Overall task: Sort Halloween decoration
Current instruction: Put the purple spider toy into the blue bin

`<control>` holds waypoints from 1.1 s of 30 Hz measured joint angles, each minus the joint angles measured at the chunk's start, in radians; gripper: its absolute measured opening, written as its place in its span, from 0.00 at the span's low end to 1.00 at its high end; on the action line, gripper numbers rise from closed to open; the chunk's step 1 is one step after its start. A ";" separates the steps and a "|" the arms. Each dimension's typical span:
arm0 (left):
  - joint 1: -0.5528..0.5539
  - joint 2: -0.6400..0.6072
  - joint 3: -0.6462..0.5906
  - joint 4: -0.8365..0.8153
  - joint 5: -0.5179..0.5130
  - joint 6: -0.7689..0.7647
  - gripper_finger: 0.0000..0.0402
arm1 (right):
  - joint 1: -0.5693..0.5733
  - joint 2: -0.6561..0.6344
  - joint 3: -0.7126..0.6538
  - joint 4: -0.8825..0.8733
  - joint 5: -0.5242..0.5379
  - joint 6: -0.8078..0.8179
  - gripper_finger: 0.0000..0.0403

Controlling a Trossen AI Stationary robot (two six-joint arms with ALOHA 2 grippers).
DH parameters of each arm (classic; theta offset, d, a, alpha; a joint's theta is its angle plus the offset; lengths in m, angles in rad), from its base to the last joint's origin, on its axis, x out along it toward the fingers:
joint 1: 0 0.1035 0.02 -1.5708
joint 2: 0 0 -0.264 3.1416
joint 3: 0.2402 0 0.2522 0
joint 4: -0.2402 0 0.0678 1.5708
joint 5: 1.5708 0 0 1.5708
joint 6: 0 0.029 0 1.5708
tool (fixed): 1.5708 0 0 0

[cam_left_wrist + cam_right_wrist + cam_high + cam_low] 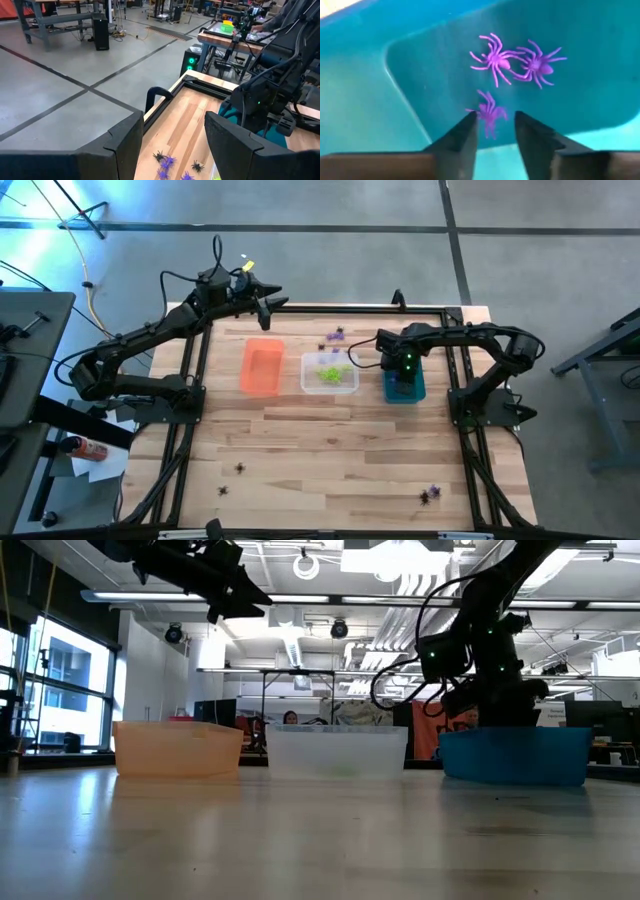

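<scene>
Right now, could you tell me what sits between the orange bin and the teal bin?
The clear bin, holding lime green spiders, sits between the orange bin and the teal bin, in the high and low views.

My right end effector: lowered, pointing down, fingers parted a little, nothing between them. My left end effector: raised at the far edge of the surface, fingers half open.
</scene>
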 joint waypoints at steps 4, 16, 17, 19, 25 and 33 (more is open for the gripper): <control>0.000 0.000 0.000 0.000 0.000 0.000 0.50 | -0.002 0.000 0.007 -0.012 0.000 -0.001 0.48; 0.029 -0.008 0.000 0.004 0.002 -0.013 0.50 | -0.092 -0.080 0.301 -0.144 -0.058 -0.022 0.63; 0.034 -0.008 0.000 0.003 0.003 -0.022 0.50 | -0.098 -0.089 0.337 -0.107 -0.076 -0.004 0.63; 0.043 -0.008 0.000 0.000 0.005 -0.048 0.50 | -0.109 -0.093 0.398 0.007 -0.096 0.052 0.63; 0.047 -0.008 0.000 -0.012 0.004 -0.106 0.50 | -0.129 0.068 0.564 0.249 -0.048 0.350 0.62; 0.047 -0.008 0.000 0.000 0.005 -0.115 0.50 | -0.156 0.502 0.904 0.029 0.002 0.525 0.57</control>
